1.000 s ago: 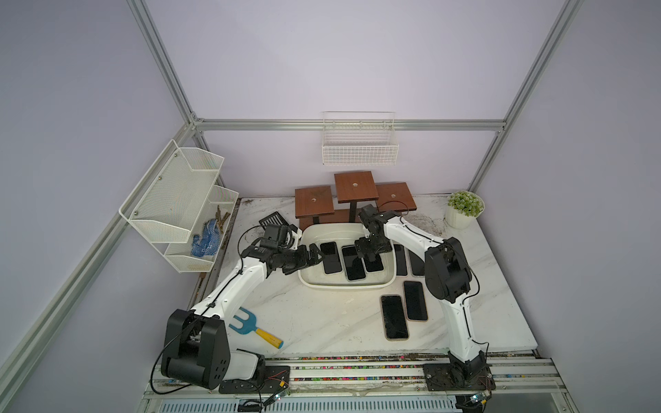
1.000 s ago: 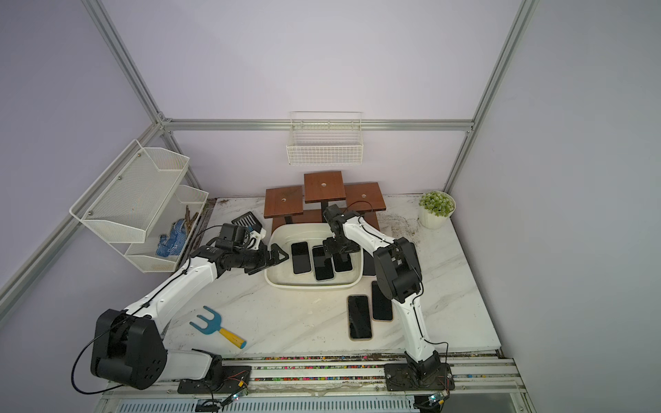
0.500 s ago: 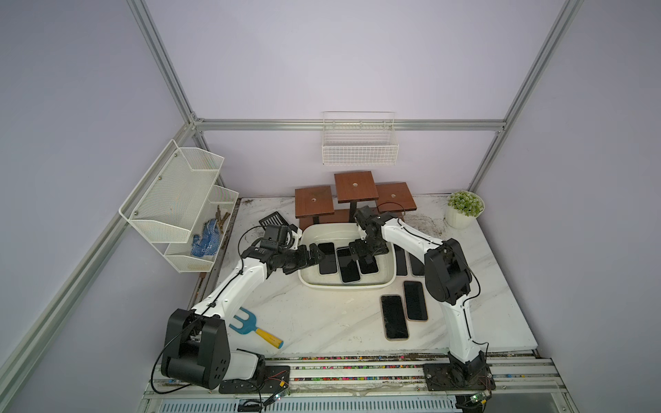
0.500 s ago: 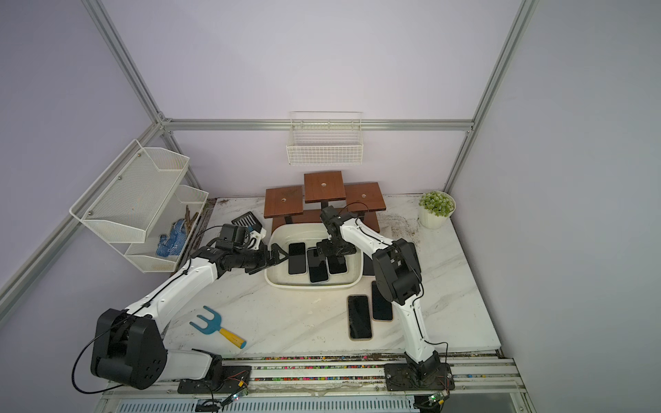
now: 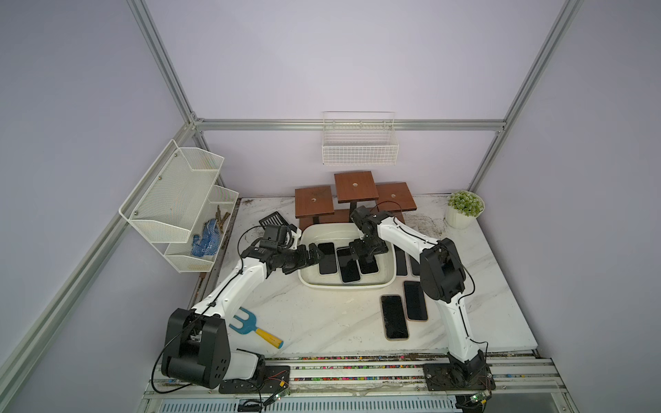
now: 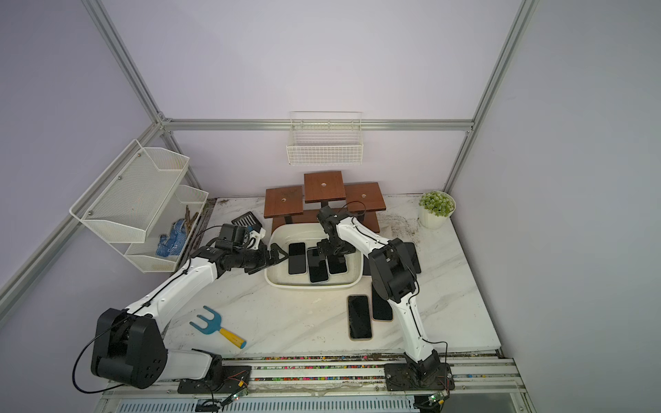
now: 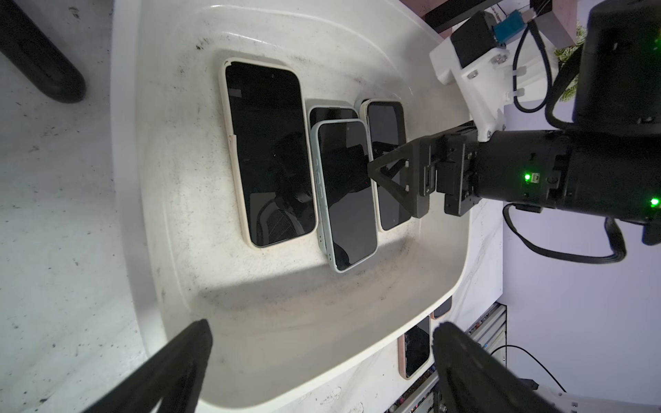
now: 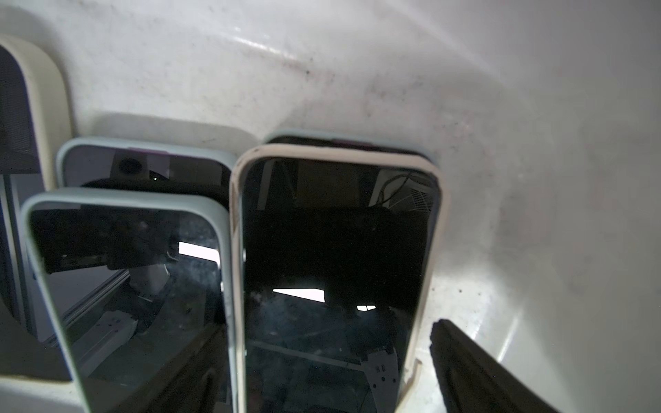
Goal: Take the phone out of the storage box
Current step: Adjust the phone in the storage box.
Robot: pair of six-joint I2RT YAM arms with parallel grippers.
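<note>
1. The phone (image 8: 336, 268) in the cream case lies in the storage box (image 5: 344, 286), directly beneath the right gripper (image 5: 365, 252). One dark finger (image 8: 475, 368) stands just beside its long edge. The jaws are open and do not clamp the phone.
2. Just to that gripper's side, a pale-blue-cased phone (image 8: 125, 286) rests against the cream one, and each overlaps another phone below it. A larger cream-cased phone (image 7: 268, 153) lies beyond.
3. The box floor around them is white plastic, dusted with dark specks.
4. Across the box from the right gripper, the left gripper (image 7: 322, 323) hovers at the rim, fingers spread wide, holding nothing.
5. Outside the box, toward the right arm's base, one loose phone (image 5: 394, 316) and its neighbour (image 5: 415, 300) lie flat on the white marble table (image 5: 322, 321). Farther off lies a blue hand fork (image 5: 250, 325).
6. Behind the grippers stand brown wooden stands (image 5: 354, 186) and a potted plant (image 5: 465, 207). The lavender walls carry a wire basket (image 5: 359, 150) and a mesh shelf (image 5: 175, 200).
7. The phone lies face up with a dark, reflective screen, and its cream rim has a dark mark at one corner.
</note>
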